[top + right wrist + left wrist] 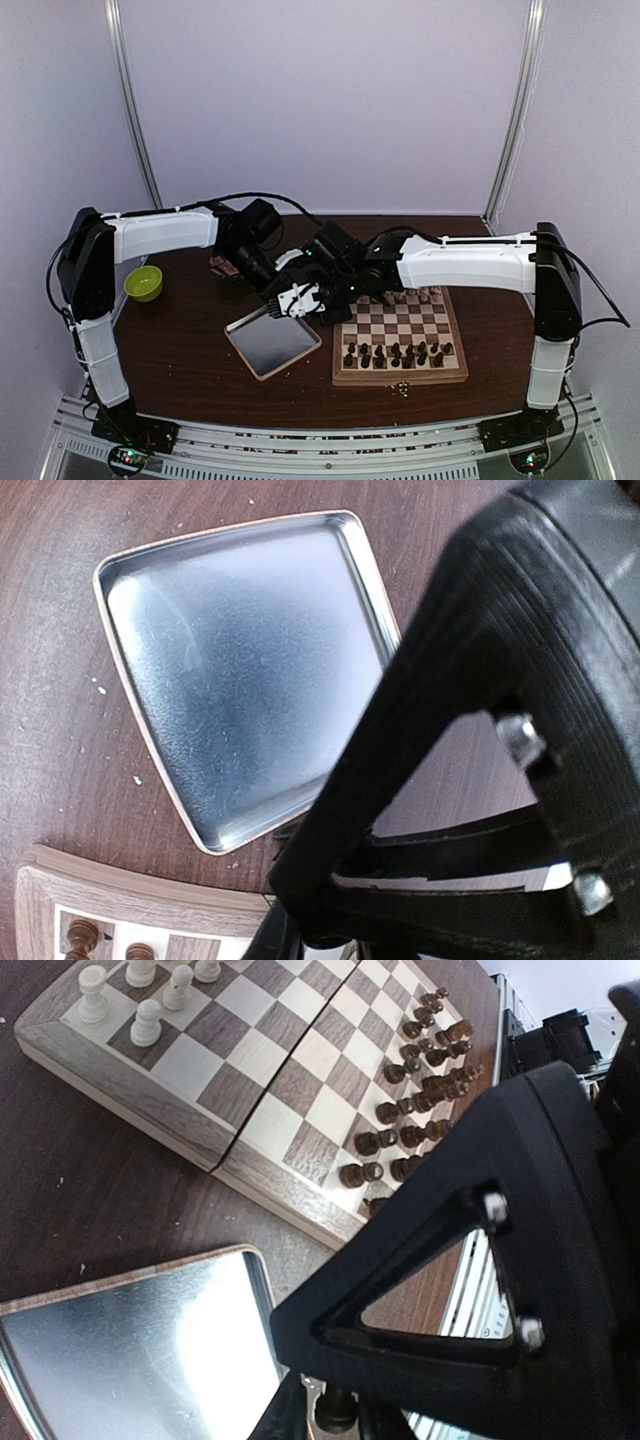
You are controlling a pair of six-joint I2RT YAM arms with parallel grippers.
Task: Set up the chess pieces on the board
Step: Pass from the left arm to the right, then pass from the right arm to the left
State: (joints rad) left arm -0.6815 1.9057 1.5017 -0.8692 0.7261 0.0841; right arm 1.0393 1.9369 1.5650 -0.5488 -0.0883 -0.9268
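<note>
Checked wooden board (400, 325), pale-rimmed, on your dark desk (180, 350): turned brown pieces (395, 353) stand on its near rows, cream pieces (147, 1022) at the far edge. A square, shiny metal tray (270, 345) lies beside it. Your left gripper (335, 1420) and right gripper (310, 940) are both slightly open.

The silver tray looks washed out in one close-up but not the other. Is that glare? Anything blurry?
Left wrist: yes, a white glare patch burns out the right side of the tray, while the board looks sharp. Right wrist: only a soft bluish sheen, the metal's fine grain showing. Top view: the tray reads even grey; the pieces are tiny and soft.
</note>
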